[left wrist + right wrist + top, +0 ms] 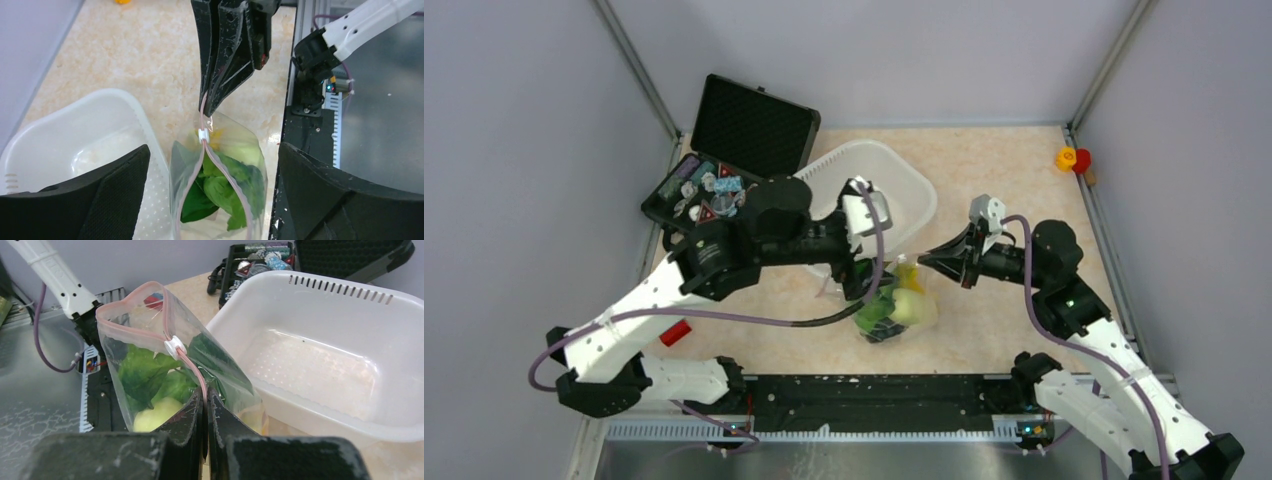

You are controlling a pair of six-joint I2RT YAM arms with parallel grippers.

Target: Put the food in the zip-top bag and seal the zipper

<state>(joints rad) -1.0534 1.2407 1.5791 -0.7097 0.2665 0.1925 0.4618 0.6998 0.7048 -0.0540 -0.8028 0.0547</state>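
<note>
**Right hand pinches the zipper end; left hand spread wide over the bag**

The pale marbled surface [1004, 160] carries everything. The largest thing on it is the white tub [904, 180]. It lies under and beyond the left hand [214, 147], on the side away from the arm bases, and in the right wrist view it fills the space to one side of the right hand [205, 395]. Farther out, past the left hand's wrist, the black case [754, 125] stands in the far left corner. Its lid is raised, and small colourful trinkets [699, 190] lie in its tray.

The zip-top bag [894, 310] stands upright between the two hands, just beside the tub's near wall. It is directly below the left hand and right in front of the right hand's tips. The left hand is spread wide, with one of its fingers [115, 185] on each side of the bag, gripping nothing. The right hand is closed, clamped on the end of the zipper [192, 185].

The food is inside the bag. Green bok choy leaves [145, 370] press against the clear wall. A pale rounded piece [155, 415] sits low, close to the right hand's fingers, and a bit of yellow [216, 136] shows behind the strip. I cannot tell which vegetables these two are.

From the right hand's tips the pinkish-red zipper runs joined as far as the white slider tab [174, 346]. Beyond the tab its two sides part into an open loop under the left hand.

A small red piece [675, 332] lies beside the left forearm, well back from the left hand. A yellow and red piece [1072, 158] sits at the far right edge, well beyond the right hand.
</note>
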